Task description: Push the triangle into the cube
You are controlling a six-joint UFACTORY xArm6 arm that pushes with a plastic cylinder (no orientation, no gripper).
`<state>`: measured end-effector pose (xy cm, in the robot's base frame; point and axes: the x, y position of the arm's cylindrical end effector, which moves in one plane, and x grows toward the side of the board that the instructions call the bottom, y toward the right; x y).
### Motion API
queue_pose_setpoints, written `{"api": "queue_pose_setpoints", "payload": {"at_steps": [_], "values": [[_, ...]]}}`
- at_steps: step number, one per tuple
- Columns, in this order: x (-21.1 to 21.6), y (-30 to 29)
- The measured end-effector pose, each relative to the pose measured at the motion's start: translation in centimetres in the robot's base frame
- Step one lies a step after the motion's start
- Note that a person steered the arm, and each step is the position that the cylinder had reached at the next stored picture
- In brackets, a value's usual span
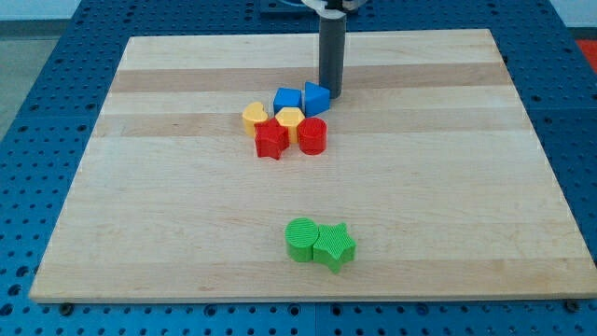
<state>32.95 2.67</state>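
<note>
A blue triangle block (317, 97) lies near the top middle of the wooden board (168, 205). A blue cube (287, 98) sits just to its left, touching or nearly touching it. My tip (332, 94) stands at the triangle's right side, against it. Below them a yellow hexagon-like block (290, 119), a yellow block (255, 116), a red star (271, 139) and a red cylinder (312, 136) are packed together in one cluster.
A green cylinder (301, 239) and a green star (334, 246) lie side by side near the view's bottom middle. The board's edges meet a blue perforated table (37, 112) all round.
</note>
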Motion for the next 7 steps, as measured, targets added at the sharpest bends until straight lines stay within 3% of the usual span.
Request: {"api": "queue_pose_setpoints", "payload": {"at_steps": [7], "values": [[1.3, -3.0]]}}
